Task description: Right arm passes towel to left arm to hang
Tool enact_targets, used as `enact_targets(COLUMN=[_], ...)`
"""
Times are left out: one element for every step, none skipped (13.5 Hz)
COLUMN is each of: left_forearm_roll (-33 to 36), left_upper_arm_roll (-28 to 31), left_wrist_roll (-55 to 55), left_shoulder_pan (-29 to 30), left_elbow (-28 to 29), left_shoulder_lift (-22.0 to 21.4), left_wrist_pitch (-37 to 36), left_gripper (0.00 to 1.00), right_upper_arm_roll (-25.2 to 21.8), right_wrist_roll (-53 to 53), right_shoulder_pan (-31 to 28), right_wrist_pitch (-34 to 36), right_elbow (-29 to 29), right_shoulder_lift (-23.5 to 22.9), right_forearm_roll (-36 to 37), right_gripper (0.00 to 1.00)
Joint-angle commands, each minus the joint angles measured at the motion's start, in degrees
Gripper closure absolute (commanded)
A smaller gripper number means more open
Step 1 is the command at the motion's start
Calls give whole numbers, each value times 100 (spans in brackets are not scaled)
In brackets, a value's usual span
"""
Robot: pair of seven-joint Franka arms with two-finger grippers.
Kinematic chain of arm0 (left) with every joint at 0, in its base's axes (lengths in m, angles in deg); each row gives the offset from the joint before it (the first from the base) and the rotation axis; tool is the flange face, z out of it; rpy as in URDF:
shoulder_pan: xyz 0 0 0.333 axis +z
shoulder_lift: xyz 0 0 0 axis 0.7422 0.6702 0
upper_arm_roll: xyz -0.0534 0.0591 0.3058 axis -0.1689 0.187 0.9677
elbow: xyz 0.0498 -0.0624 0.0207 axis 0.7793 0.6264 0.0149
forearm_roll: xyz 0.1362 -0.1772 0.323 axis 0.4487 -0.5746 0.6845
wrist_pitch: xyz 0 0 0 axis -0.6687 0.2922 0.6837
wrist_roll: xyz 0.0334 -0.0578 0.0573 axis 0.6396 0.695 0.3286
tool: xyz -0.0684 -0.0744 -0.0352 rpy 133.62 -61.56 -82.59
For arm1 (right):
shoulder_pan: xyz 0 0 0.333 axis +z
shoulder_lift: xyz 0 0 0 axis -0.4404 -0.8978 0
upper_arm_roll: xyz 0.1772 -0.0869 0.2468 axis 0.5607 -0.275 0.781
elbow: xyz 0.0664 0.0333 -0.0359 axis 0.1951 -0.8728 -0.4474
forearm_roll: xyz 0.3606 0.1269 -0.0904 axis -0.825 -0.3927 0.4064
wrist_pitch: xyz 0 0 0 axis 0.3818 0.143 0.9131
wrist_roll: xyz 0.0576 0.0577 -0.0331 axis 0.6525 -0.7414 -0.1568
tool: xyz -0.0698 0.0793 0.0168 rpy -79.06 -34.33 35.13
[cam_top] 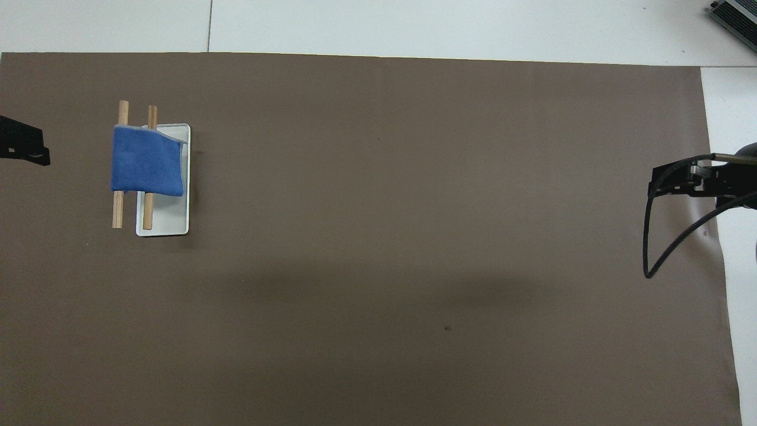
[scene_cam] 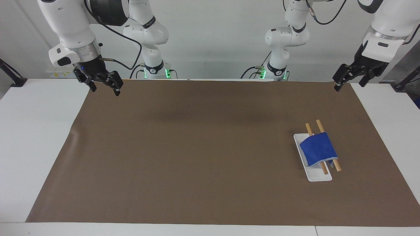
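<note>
Over the right arm's end of the brown mat (scene_cam: 197,154), close to the edge nearest the robots, the right gripper (scene_cam: 105,88) hangs in the air with its two fingers spread apart and nothing between them. It hangs from the right arm (scene_cam: 70,29), white with a glossy black elbow shell and a silver wrist ring. A black cable loops from that wrist.

Toward the left arm's end of the table lies a white tray (scene_cam: 316,176) with two wooden bars (scene_cam: 337,167) running along it. The towel (scene_cam: 318,149), a small bright blue cloth, is draped over both bars, covering their middle stretch and leaving the bar ends bare at each side. Nothing holds it.

Above the mat's corner at the left arm's end, nearer the robots than the tray and well apart from it, the left gripper (scene_cam: 349,82) hovers below the left arm (scene_cam: 384,32). Its fingers stand released and empty. In the overhead view only the gripper tips show at the edges.
</note>
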Motion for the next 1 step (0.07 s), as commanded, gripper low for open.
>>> enact_targets(left_forearm_roll=[-100], left_upper_arm_roll=[6], left_wrist_roll=[112], left_shoulder_pan=[17], left_elbow=[218], left_shoulder_lift=[-135], left_wrist_pitch=[202], left_gripper=[0], right_upper_arm_roll=[37], right_wrist_roll=[12], right_shoulder_pan=[-23], right_wrist_pitch=[-34], right_elbow=[-27], right_shoulder_lift=[30], right_forearm_roll=[21], right_gripper=[0])
